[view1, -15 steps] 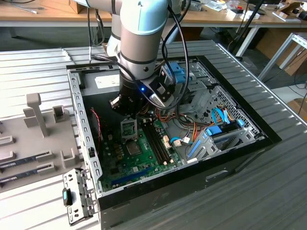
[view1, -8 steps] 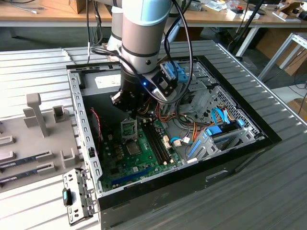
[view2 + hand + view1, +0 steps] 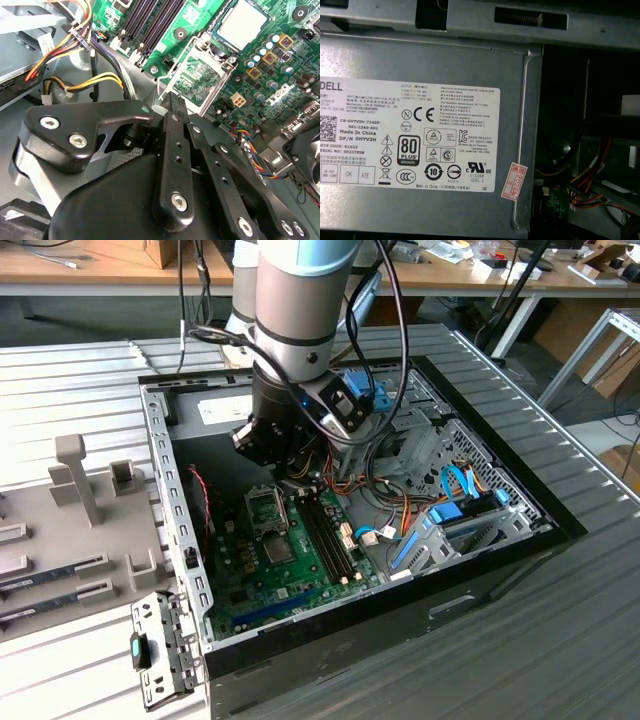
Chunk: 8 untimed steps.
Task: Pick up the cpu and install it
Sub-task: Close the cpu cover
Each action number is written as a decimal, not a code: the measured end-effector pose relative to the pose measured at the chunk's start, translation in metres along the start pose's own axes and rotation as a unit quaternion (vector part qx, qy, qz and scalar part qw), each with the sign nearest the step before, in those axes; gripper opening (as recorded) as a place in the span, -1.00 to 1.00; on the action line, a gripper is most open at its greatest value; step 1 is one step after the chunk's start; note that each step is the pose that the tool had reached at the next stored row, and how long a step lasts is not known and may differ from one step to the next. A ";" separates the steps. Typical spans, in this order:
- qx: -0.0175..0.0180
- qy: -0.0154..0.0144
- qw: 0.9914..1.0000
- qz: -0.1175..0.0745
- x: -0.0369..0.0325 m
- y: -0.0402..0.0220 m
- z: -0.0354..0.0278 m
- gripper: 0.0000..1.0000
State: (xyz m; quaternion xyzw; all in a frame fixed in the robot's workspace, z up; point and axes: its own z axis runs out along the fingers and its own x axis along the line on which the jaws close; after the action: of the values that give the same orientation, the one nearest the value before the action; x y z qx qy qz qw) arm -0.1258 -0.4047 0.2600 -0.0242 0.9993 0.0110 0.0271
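My gripper (image 3: 172, 102) is showing black plastic links, a little glossy, with bright metal screws. The motherboard (image 3: 200, 80) is looking like green lacquered board, smooth and shiny. The cpu (image 3: 243, 23) is showing a silver-grey metal top, matt. The power supply (image 3: 420, 65) is wearing dull grey sheet metal with a white paper label (image 3: 405, 135). The computer case (image 3: 170, 480) is showing bare grey metal.

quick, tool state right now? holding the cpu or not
Tool: fingers closed together, nothing visible between them. The cpu sits on the motherboard, apart from the tool, beside the opened socket frame.
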 end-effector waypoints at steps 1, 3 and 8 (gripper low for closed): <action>0.000 0.000 1.000 0.000 0.0001 -0.0017 0.0000 -0.79; 0.000 0.000 1.000 0.000 0.0004 -0.0072 -0.0001 -0.79; 0.003 0.000 1.000 0.000 0.0011 -0.0204 0.0001 -0.79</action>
State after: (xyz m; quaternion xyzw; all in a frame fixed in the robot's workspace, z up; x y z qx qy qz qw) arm -0.1259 -0.4251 0.2594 -0.0242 0.9993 0.0083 0.0271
